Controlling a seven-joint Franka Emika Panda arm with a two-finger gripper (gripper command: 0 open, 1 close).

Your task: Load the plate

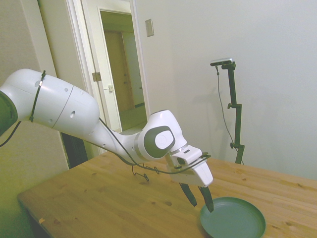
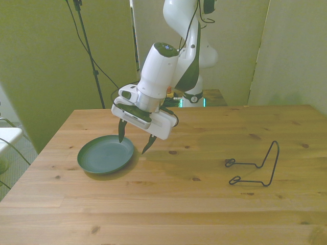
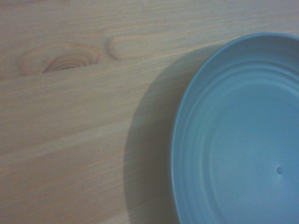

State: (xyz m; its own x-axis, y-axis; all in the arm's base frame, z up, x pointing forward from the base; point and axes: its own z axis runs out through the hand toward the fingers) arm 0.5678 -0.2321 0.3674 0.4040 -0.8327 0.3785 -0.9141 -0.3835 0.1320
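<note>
The teal-green plate (image 2: pixel 104 154) lies flat on the wooden table at the front view's left, with nothing on it. My gripper (image 2: pixel 132 146) is open and tilted down over the plate's edge on the side toward the front view's right. One finger hangs just inside the rim, the other outside it above the wood. In the side view the gripper (image 1: pixel 202 207) stands at the upper-left edge of the plate (image 1: pixel 233 218). The wrist view shows part of the plate (image 3: pixel 243 140) and its rim close up, beside bare wood. Nothing is held.
A black wire rack (image 2: pixel 255 166) stands on the table at the front view's right, well away from the plate. It also shows in the side view as a thin wire rack (image 1: pixel 140 173) behind the arm. The table's front edge is out of frame in the side view.
</note>
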